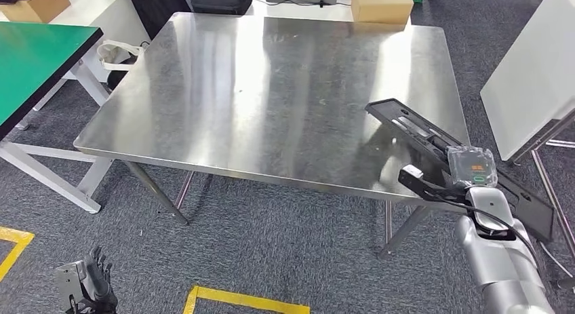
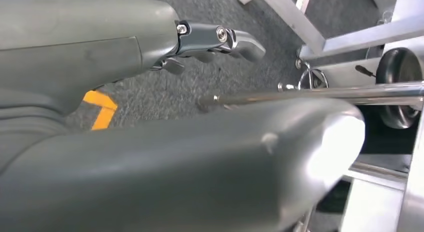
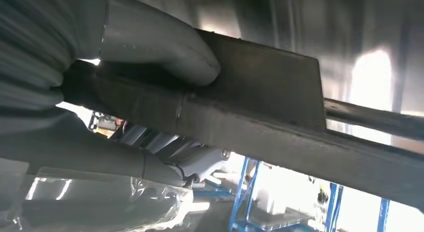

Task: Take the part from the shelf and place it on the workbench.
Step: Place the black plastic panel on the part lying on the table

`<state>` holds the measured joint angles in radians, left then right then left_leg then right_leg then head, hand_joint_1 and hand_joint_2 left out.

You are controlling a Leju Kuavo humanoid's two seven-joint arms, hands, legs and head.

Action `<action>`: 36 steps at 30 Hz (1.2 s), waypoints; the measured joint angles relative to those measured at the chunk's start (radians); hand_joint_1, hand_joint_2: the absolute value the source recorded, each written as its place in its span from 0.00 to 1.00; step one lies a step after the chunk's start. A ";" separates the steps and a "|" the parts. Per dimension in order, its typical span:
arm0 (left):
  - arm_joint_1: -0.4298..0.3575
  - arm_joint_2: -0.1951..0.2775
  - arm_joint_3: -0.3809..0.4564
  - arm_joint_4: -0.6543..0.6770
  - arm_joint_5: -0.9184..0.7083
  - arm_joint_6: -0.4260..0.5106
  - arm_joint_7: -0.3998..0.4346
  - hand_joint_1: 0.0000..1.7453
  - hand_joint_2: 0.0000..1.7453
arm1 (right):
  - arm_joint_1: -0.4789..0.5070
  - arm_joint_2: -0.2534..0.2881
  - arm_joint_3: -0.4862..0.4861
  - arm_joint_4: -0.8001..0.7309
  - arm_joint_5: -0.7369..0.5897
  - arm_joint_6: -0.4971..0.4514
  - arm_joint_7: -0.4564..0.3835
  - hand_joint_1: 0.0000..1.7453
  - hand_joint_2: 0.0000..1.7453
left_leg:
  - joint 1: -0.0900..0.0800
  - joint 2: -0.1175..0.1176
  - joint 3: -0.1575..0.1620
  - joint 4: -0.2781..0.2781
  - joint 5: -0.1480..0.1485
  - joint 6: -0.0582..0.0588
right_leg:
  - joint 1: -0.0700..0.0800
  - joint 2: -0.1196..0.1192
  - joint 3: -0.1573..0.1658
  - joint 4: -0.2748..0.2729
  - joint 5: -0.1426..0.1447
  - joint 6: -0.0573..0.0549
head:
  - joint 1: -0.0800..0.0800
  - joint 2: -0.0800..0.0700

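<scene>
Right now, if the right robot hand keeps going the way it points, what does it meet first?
Probably the steel workbench: the right robot hand holds the long black part angled over its near right corner, so the part's far end would likely touch first. Height above the top is unclear.

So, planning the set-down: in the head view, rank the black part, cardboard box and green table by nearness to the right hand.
1. Black part: gripped by the right hand, over the steel table's right edge.
2. Cardboard box: beyond the far edge.
3. Green table: far left.

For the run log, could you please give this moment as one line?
right hand: holds part over bench corner | part: tilted, not set down | left hand: hangs low, holds nothing
</scene>
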<state>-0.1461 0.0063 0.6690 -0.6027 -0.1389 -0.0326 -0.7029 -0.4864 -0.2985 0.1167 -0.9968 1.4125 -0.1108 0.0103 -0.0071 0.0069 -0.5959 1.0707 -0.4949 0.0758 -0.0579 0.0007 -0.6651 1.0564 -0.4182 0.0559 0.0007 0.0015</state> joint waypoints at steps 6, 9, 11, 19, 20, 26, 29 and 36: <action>-0.012 -0.004 0.000 0.010 -0.005 0.003 0.000 0.00 0.00 | -0.031 0.010 0.029 0.086 0.058 -0.014 -0.005 1.00 1.00 | 0.020 0.000 -0.155 0.257 -0.086 -0.024 | 0.004 0.010 0.006 0.000 -0.008 -0.007 | -0.007 0.000; -0.018 -0.002 0.000 0.012 -0.002 0.003 0.000 0.00 0.00 | -0.064 0.026 0.046 0.142 0.093 -0.029 -0.017 1.00 1.00 | 0.009 -0.002 -0.097 0.100 0.021 0.015 | 0.012 0.016 0.020 -0.007 -0.011 -0.009 | -0.006 0.000; -0.029 0.003 0.000 0.011 0.003 -0.002 0.000 0.00 0.00 | -0.099 0.048 0.068 0.196 0.119 -0.039 -0.016 1.00 1.00 | -0.002 0.000 -0.050 0.000 0.063 0.040 | 0.013 0.019 0.032 -0.022 -0.008 -0.007 | -0.001 0.000; -0.091 0.002 0.000 0.020 0.004 -0.008 0.000 0.00 0.00 | -0.242 0.134 0.214 0.355 0.130 -0.032 0.046 1.00 1.00 | -0.015 0.002 0.025 -0.132 0.113 0.069 | 0.022 0.009 -0.044 0.136 -0.077 -0.019 | -0.004 0.000; -0.090 -0.001 -0.001 0.023 0.004 -0.008 0.000 0.00 0.00 | -0.253 0.138 0.240 0.375 0.130 -0.033 0.062 1.00 1.00 | -0.016 -0.001 0.024 -0.130 0.112 0.065 | 0.022 0.009 -0.070 0.186 -0.093 -0.019 | -0.003 0.000; -0.085 -0.008 0.000 0.034 0.011 -0.005 0.001 0.00 0.00 | -0.377 0.191 0.459 0.473 0.130 0.001 0.148 1.00 1.00 | -0.020 -0.002 -0.001 -0.055 0.064 0.014 | 0.025 0.001 0.010 -0.019 0.011 0.002 | -0.003 0.000; -0.081 -0.007 0.000 0.036 0.021 -0.009 0.001 0.00 0.00 | -0.422 0.225 0.527 0.498 0.130 0.023 0.161 1.00 1.00 | -0.019 0.001 -0.014 -0.033 0.051 0.000 | 0.029 0.004 0.018 -0.027 0.008 -0.022 | -0.007 0.000; -0.069 0.004 0.000 0.041 0.033 -0.015 0.000 0.00 0.00 | -0.462 0.280 0.626 0.559 0.130 0.043 0.175 1.00 1.00 | 0.026 -0.006 -0.160 0.236 -0.057 -0.060 | 0.011 0.007 0.039 -0.034 -0.003 -0.043 | -0.012 0.000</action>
<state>-0.2152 0.0099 0.6695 -0.5620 -0.1054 -0.0472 -0.7033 -0.9480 -0.0190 0.7431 -0.4376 1.5427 -0.0677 0.1850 0.0191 0.0008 -0.7557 1.3068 -0.5517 0.0160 -0.0473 0.0077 -0.6265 1.0227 -0.4217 0.0126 -0.0117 0.0015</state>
